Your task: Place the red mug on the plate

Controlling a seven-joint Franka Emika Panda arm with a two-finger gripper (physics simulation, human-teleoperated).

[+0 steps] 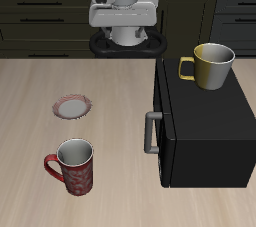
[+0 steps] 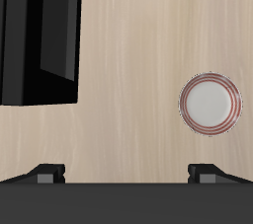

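The red mug point(image 1: 74, 167) stands upright near the table's front edge, its handle pointing sideways and its pale inside showing. The plate point(image 1: 72, 106), small with a reddish-pink rim, lies flat a little farther back than the mug and apart from it; it also shows in the wrist view point(image 2: 209, 104). My gripper point(image 1: 124, 23) hangs high at the table's back, far from both. In the wrist view the gripper point(image 2: 126, 174) has its fingertips point(image 2: 44, 174) spread wide with nothing between them. The mug just shows at the top edge of the wrist view.
A black box-like appliance point(image 1: 205, 126) with a grey handle point(image 1: 150, 134) stands beside the mug and plate; it also shows in the wrist view point(image 2: 40, 40). A yellow mug point(image 1: 211, 66) sits on top of it.
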